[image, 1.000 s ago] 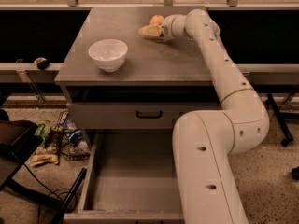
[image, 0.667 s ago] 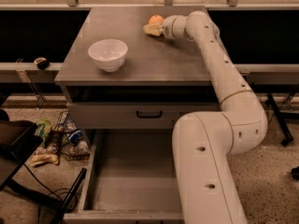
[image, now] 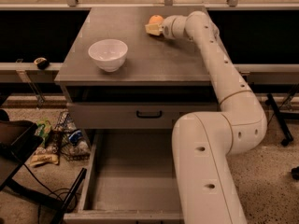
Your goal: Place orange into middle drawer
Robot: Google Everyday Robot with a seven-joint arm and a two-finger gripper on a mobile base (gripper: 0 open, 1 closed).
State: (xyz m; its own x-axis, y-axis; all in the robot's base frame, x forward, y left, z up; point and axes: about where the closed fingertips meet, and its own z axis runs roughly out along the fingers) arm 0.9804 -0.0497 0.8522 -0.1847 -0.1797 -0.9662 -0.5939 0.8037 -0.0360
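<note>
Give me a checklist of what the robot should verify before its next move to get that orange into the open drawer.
1. Is the orange in view? It sits at the back of the cabinet top: ok.
2. Is the pincer at the fruit? It is right beside the orange: ok.
3. Is there a firm hold on the orange? Cannot tell.
4. Is the middle drawer pulled out? Yes, and its visible floor is bare: ok.
5. Is the white bowl out of the way? It stands apart from the orange, nearer the front left: ok.
6. Is the drawer's right side free? The arm hides it: cannot tell.
</note>
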